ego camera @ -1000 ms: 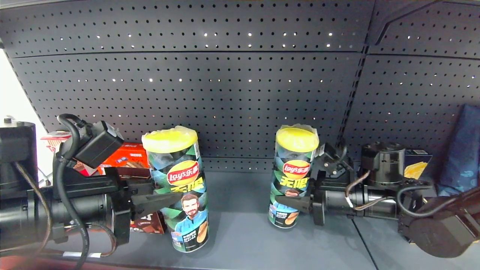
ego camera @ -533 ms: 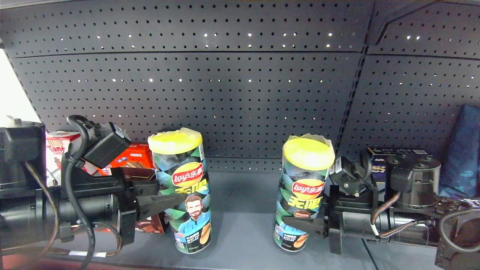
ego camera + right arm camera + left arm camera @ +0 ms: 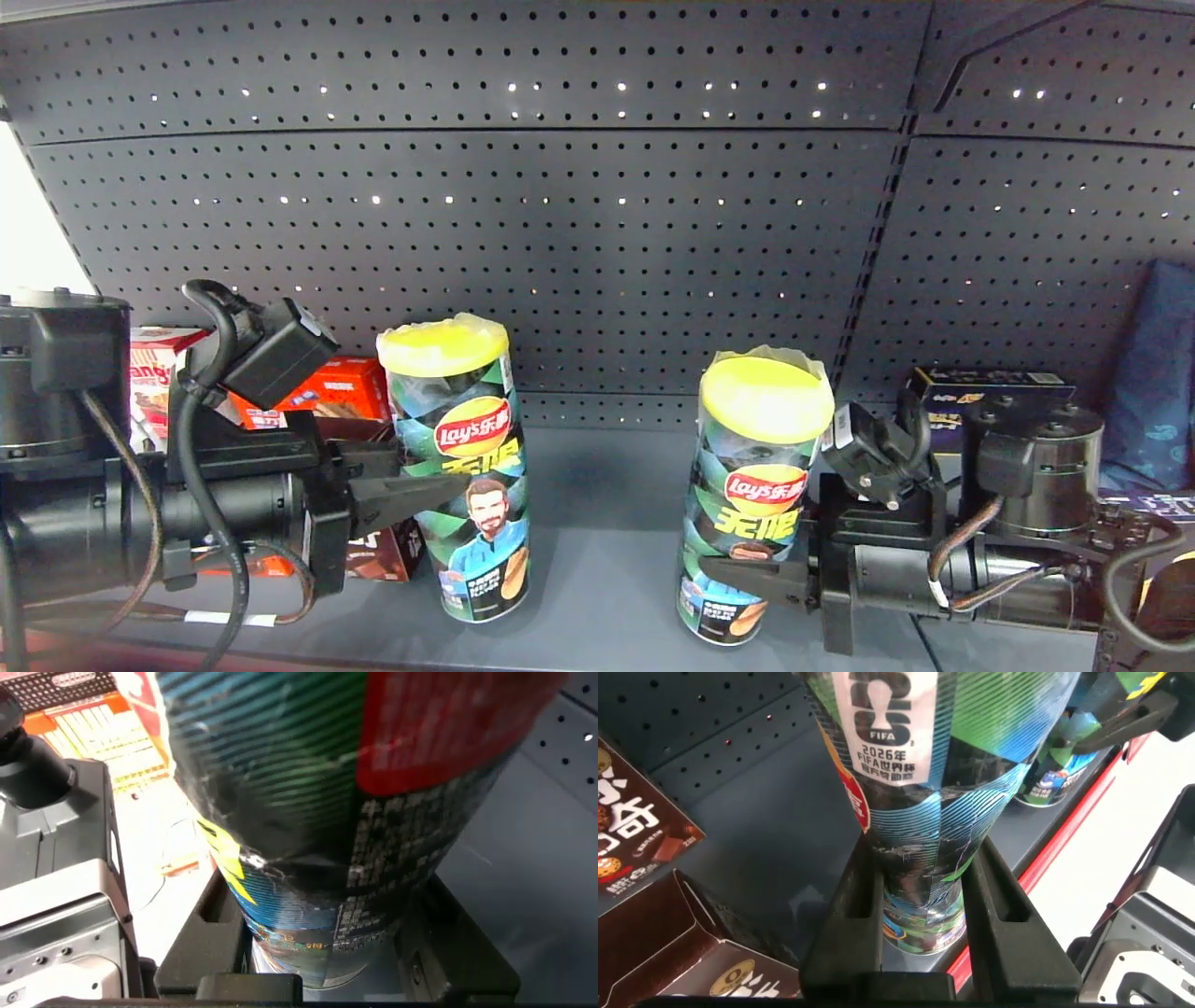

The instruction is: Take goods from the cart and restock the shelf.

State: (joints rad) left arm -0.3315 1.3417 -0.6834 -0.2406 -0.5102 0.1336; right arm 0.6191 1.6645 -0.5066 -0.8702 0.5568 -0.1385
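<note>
The left can stands upright on the shelf, lower left of centre, with the left gripper clamped around its middle. The right can, lower right of centre, leans slightly, and the right gripper is clamped low on it. Snack boxes sit behind at the left, and a dark box at the right.

Left can: I am seeing a round red-and-yellow brand badge with yellow characters beneath it; in the left wrist view a white emblem with a year and letters is showing.
Right can: I am seeing the same badge and characters; fine white print is running down its side.
Brown box: white characters are showing.
White-and-red box: red letters are showing, partly hidden.
</note>
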